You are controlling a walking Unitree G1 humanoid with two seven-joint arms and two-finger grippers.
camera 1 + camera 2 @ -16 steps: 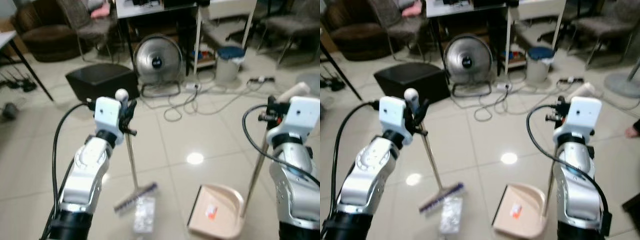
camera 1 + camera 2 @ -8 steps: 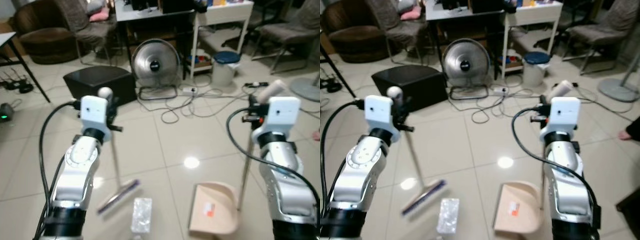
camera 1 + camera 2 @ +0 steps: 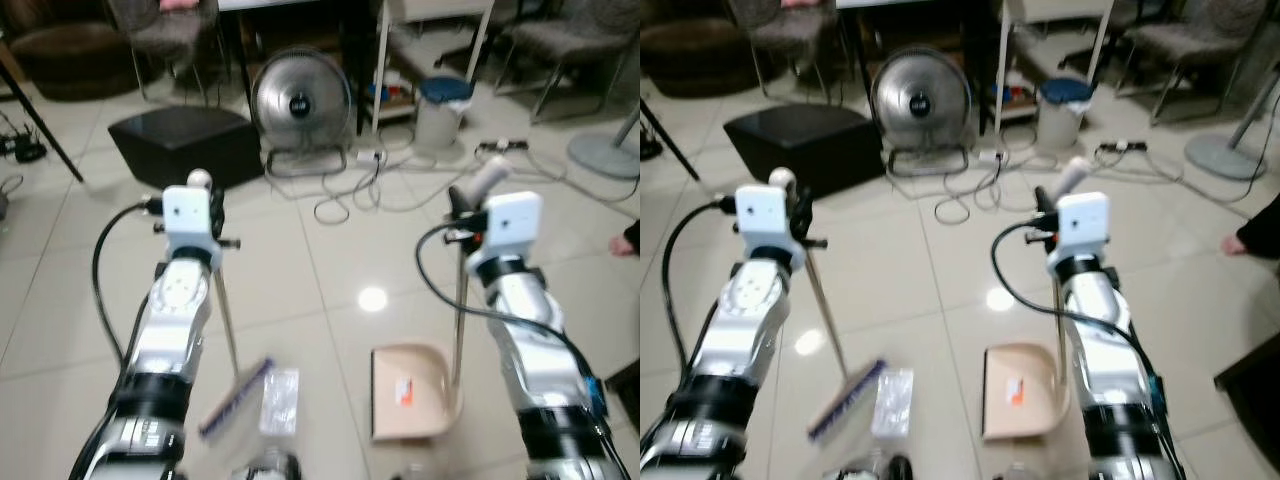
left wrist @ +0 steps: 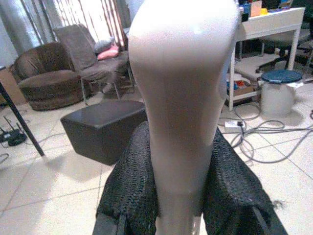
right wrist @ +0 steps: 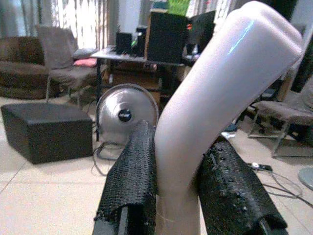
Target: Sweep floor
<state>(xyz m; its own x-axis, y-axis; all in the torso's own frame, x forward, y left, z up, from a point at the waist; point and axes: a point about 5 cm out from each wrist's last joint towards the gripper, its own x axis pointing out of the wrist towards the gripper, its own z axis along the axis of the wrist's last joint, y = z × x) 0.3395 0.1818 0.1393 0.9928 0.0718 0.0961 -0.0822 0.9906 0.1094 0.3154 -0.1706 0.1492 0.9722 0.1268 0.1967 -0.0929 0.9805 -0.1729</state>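
Note:
My left gripper (image 4: 181,196) is shut on the pale handle of a broom (image 3: 222,305). Its purple bristle head (image 3: 236,398) rests on the tiled floor beside a clear plastic packet (image 3: 279,400). My right gripper (image 5: 178,196) is shut on the pale angled handle of a long-handled dustpan (image 3: 461,300). The beige pan (image 3: 410,392) sits on the floor to the right of the packet, with an orange scrap (image 3: 404,391) lying inside it. The broom handle (image 4: 183,98) stands between the black fingers (image 4: 128,186) in the left wrist view. The dustpan handle (image 5: 220,93) is clamped between the right fingers (image 5: 131,181).
A round fan (image 3: 300,105) stands ahead, with a black box (image 3: 185,145) to its left and a blue-lidded bin (image 3: 440,108) to its right. Cables (image 3: 350,200) trail over the tiles. Desks and chairs line the back. A person's foot (image 3: 630,238) shows at the right edge.
The camera has shifted, so the whole scene sits differently. The broom head swung left away from the plastic packet and now rests beside it. Both grips are unchanged.

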